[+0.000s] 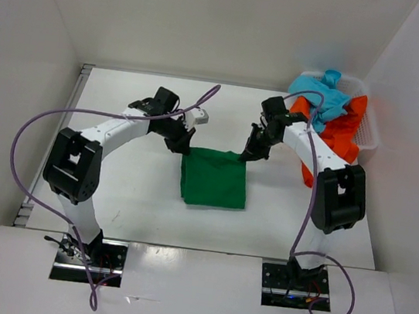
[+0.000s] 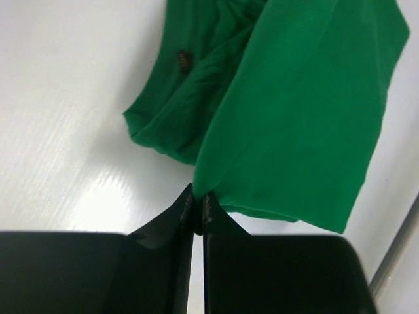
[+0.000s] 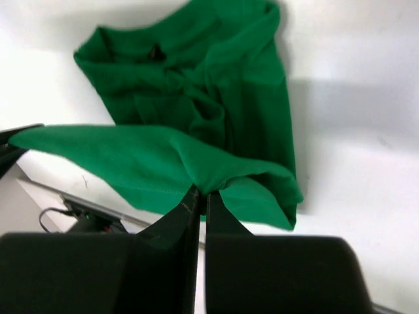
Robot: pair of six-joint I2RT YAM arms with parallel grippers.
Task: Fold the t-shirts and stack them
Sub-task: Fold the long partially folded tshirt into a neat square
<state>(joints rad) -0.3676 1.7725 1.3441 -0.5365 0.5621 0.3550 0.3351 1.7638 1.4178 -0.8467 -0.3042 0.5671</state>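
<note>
Both busy: left pincer [image 1: 182, 147] and right pincer [image 1: 245, 156] each pinch a far corner of the green t-shirt [image 1: 214, 179] on the worktop [image 1: 135, 186], seemingly part-folded. In the basket [image 1: 369, 140], turquoise t-shirt [image 1: 323, 95] and orange t-shirt [image 1: 342, 133] lie crumpled in a heap.

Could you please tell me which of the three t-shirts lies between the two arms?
The dark green t-shirt; the turquoise t-shirt and orange-red t-shirt are heaped over the white basket, far right.

Robotics lab bench: white table [image 1: 136, 209] boxed by plain white panels [image 1: 33, 23], two cabled arms [image 1: 76, 163] bolted at its edge.
</note>
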